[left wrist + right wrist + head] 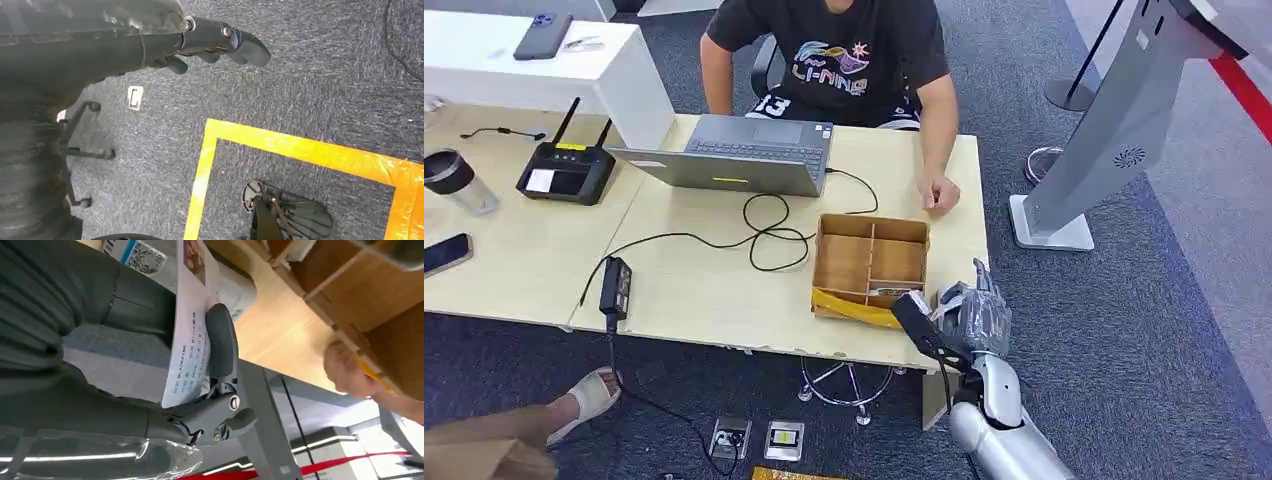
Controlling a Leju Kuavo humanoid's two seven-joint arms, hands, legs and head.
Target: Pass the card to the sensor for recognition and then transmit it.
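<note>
Right hand (pixel 974 312) pinches the card (pixel 189 335) between thumb and fingers, just beside the wooden divider box (pixel 870 262) at the table's near corner; left hand (pixel 220 42) hangs over carpet, fingers open, holding nothing.

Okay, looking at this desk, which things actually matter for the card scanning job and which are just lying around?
For the job:
right hand, holding the card
card
wooden divided box beside that hand
grey stand on the floor, possibly the sensor

Just lying about:
laptop
router
power adapter
phone
cup
</note>
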